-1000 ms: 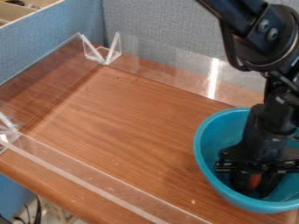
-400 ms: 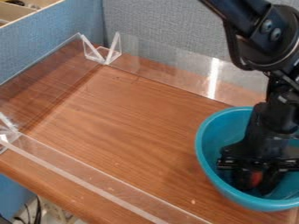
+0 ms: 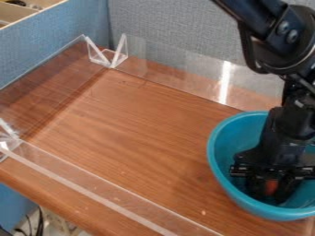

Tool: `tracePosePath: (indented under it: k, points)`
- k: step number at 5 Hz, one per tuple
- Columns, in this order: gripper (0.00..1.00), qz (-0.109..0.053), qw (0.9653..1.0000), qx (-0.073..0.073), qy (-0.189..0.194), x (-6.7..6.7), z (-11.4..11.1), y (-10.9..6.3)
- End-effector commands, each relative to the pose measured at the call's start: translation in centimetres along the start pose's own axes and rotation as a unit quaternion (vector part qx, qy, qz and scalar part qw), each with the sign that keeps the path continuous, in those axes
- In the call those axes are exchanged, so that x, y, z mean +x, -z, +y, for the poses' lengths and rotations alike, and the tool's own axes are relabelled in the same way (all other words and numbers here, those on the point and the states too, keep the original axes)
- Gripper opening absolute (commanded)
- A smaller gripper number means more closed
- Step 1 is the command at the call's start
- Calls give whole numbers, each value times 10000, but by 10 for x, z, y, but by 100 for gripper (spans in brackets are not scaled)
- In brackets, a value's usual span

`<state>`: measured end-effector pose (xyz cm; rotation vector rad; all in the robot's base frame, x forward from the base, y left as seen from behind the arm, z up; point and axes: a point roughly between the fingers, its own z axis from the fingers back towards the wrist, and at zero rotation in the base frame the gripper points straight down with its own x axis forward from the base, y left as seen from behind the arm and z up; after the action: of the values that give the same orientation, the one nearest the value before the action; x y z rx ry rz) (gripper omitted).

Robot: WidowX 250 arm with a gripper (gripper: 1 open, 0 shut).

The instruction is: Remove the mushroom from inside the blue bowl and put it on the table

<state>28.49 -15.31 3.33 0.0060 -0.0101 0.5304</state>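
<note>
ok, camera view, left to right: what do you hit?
Cardboard box → clear corner bracket → bare wooden table → blue bowl with the gripper lowered into it, jaws shut on the mushroom, of which only an orange patch shows.

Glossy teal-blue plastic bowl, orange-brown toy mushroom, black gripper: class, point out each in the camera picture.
glossy teal-blue plastic bowl (image 3: 219,158): camera view, left inner wall.
orange-brown toy mushroom (image 3: 270,188): camera view, cap between the fingers.
black gripper (image 3: 271,187): camera view, midway between fingertips.
</note>
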Motion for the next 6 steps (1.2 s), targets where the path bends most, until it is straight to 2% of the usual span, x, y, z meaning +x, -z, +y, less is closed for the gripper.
tracePosePath:
  k: [1,6]
  points:
    - [0,-148,9997,-207,-44,13,-5,-12]
    - [0,-131,9994,-267,165,14,-3,-18]
